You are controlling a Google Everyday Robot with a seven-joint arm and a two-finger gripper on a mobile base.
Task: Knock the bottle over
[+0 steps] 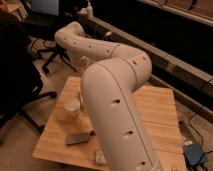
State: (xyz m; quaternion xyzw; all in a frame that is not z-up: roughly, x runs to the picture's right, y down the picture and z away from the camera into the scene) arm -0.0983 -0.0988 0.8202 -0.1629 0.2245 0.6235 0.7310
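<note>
The small whitish, slightly translucent cup-like bottle (73, 107) stands upright on the left part of the light wooden table (155, 107), so the task is not yet done. Just right of it rises the big cream-coloured robot arm (112, 100), whose thick near segment fills the middle of the view and hides much of the tabletop. The arm's far segment bends away to the left and then turns down toward the table's far-left edge, where the gripper (81, 64) seems to hang, beyond the bottle and apart from it. I cannot tell how its jaws stand.

This looks like the approach step: the end of the arm is near the bottle but not touching it. The next move calls for lowering the gripper to the bottle's upper half and sweeping sideways against it. A flat dark grey rectangular object (77, 138) lies nearer, near the table's front edge.
</note>
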